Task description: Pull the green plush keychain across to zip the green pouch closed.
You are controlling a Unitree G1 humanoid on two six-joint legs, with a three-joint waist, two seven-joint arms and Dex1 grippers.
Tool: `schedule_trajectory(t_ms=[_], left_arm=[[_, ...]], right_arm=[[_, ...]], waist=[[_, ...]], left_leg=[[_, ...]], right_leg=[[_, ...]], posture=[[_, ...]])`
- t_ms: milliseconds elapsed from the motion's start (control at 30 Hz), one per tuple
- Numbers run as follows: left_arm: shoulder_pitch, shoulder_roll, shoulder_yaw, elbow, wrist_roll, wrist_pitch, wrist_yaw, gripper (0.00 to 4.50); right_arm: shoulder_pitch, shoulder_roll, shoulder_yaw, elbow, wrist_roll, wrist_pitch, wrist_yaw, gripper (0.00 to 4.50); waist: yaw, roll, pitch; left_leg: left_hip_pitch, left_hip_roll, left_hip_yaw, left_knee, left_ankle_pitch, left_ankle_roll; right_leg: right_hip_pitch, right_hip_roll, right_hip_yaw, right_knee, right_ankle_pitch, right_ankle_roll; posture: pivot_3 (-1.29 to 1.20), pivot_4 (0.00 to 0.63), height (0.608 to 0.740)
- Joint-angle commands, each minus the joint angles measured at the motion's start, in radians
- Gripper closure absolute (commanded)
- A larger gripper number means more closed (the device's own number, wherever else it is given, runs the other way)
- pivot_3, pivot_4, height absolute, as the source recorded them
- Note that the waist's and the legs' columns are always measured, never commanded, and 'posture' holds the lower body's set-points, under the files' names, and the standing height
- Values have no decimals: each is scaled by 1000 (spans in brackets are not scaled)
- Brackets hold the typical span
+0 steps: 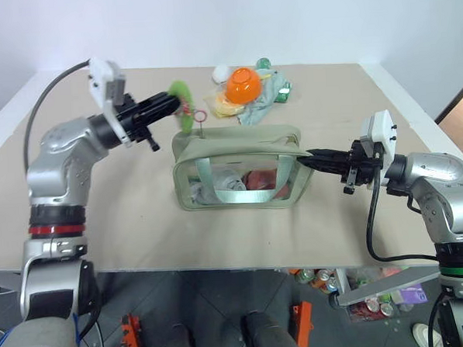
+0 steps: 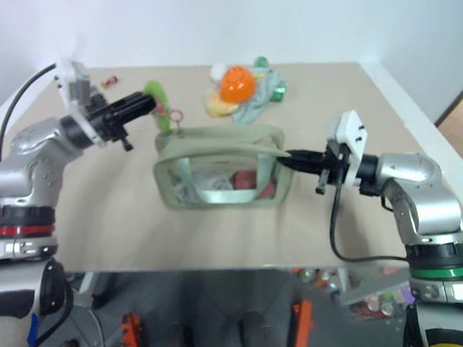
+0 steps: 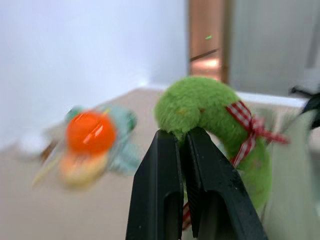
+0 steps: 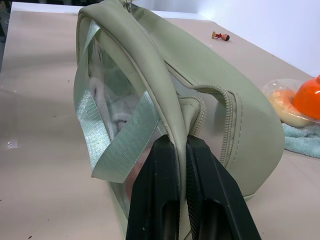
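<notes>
The left gripper [image 1: 183, 104] is clamped tight on the green plush keychain [image 3: 210, 112], its 2 black fingers [image 3: 165, 185] pinching the fuzzy ring's edge; a red-and-white checked ribbon [image 3: 250, 125] is tied round the charm. The keychain is held up off the bench [image 1: 125, 218], just above the green pouch's [image 1: 239, 169] left end, linked to it by a small ring [image 1: 200, 115] at the zip.

The right gripper [image 1: 302, 156] is pressed closed on the pouch's right end, its fingers [image 4: 160, 195] nipping the sage fabric rim beside the zipper [image 4: 227, 125]. The pouch stands upright near the bench's middle, with webbing straps [image 4: 100, 135] over its clear side panel and soft items inside.

Toward the far edge lies a pale green cloth [image 1: 266, 98] with an orange bowl [image 1: 242, 83] on it. A tiny red-and-yellow item [image 2: 112, 80] sits near the far left corner.
</notes>
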Motion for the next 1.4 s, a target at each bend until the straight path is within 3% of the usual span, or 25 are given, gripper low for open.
schedule_trajectory(t_ms=[33, 333, 600, 633, 1000, 1400], left_arm=[[-79, -25, -52, 22, 39, -52, -50, 4399], [-161, -62, -208, 126, 184, -202, -218, 4399], [-188, -43, -231, 184, 261, -290, -266, 4399], [-194, -47, -223, 190, 258, -298, -263, 3776], [-188, 21, -192, 112, 230, -303, -323, 140], [-32, 144, -54, -40, 166, -140, -198, 18]], right_arm=[[-10, -12, -13, -26, 6, -6, 0, 4500], [13, -16, -23, -49, 11, -2, -10, 4500], [26, -20, -28, -60, 14, -2, -16, 4500], [25, -19, -26, -58, 13, -4, -16, 4500], [1, -7, -7, -35, 6, -15, -9, 4500], [-16, -5, 4, -5, -2, -26, 9, 4500]], waist=[[-1, 0, 0], [-1, 0, 0], [-2, 0, 0], [-2, 0, 0], [-3, 0, 0], [-4, 0, 0]], left_leg=[[0, 0, 0, 0, 0, 0], [0, -1, 0, 0, 0, 0], [0, -1, 0, 0, 0, 0], [0, -1, 0, 0, 0, 0], [0, 0, -1, -1, 0, 0], [0, 0, -1, 0, 0, 0]], right_leg=[[0, 0, 0, 0, 0, 0], [0, 0, 1, 0, 0, 1], [0, 0, 1, 0, 0, 1], [0, 0, 1, 0, 0, 1], [-1, 0, 0, 1, -1, 1], [-1, 0, 0, 3, -1, 1]], posture=[[0, 150, 739], [0, 150, 739], [0, 150, 739], [0, 150, 739], [0, 150, 739], [0, 150, 739]])
